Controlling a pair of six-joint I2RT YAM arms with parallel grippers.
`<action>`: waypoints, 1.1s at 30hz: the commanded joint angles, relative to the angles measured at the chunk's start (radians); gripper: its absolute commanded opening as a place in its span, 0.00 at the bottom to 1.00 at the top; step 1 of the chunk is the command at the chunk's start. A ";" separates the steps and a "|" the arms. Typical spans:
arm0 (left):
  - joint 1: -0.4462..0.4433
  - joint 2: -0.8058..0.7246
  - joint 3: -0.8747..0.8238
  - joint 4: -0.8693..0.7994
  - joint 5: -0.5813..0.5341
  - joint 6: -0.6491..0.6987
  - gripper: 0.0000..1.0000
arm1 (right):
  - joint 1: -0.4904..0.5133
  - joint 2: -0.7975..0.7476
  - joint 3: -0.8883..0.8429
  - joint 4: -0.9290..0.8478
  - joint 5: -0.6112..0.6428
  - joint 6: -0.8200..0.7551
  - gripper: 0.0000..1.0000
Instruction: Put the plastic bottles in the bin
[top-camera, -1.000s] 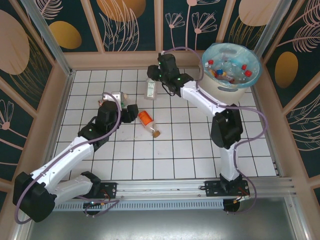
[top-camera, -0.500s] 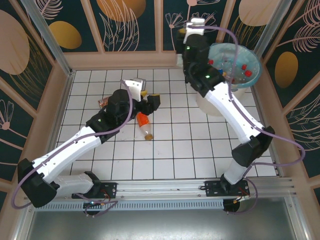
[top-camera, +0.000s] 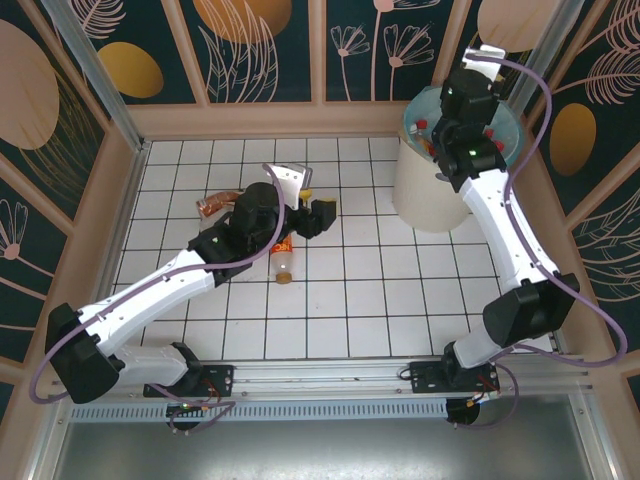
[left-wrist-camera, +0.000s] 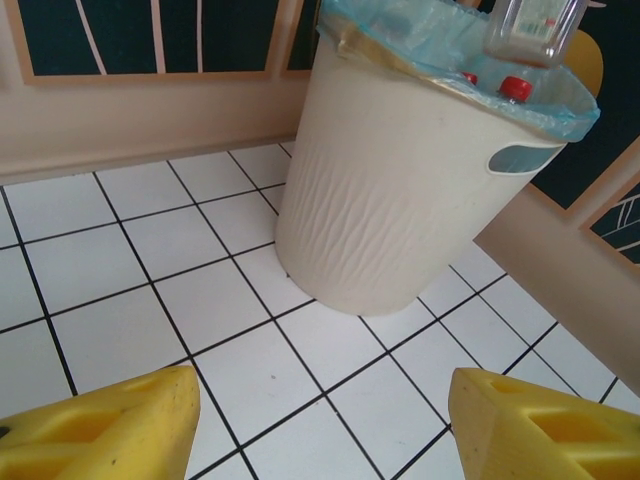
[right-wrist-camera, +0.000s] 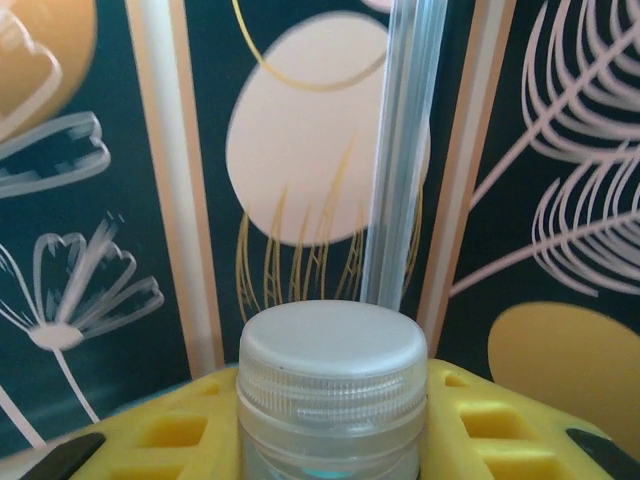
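One clear bottle (left-wrist-camera: 525, 28), cap up, is pinched in the right gripper (right-wrist-camera: 335, 425), directly over the bin (left-wrist-camera: 390, 200) mouth at the table's (top-camera: 380, 300) far-R corner. Left gripper (left-wrist-camera: 322, 400) spread, empty; orange-label bottle (top-camera: 284, 258) lies by its wrist, mid-table.

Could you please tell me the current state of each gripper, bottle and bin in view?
Tall cream-white bin with blue-green liner: upright, red-capped bottles inside.
Left gripper: open, empty.
Right gripper: shut on clear plastic bottle with pale cap, over the bin.
Orange-labelled clear bottle: lying on the tiled table.
Crushed reddish-brown bottle: lying on the tiled table.
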 joint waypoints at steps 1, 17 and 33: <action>-0.004 -0.009 -0.018 0.006 -0.015 -0.005 0.67 | -0.046 -0.013 -0.038 -0.024 -0.062 0.109 0.22; -0.004 0.000 -0.038 -0.007 -0.044 -0.010 0.69 | -0.171 0.040 -0.221 -0.086 -0.300 0.283 0.33; -0.003 -0.001 -0.039 -0.016 -0.064 -0.004 0.70 | -0.155 -0.005 -0.028 -0.249 -0.347 0.384 0.63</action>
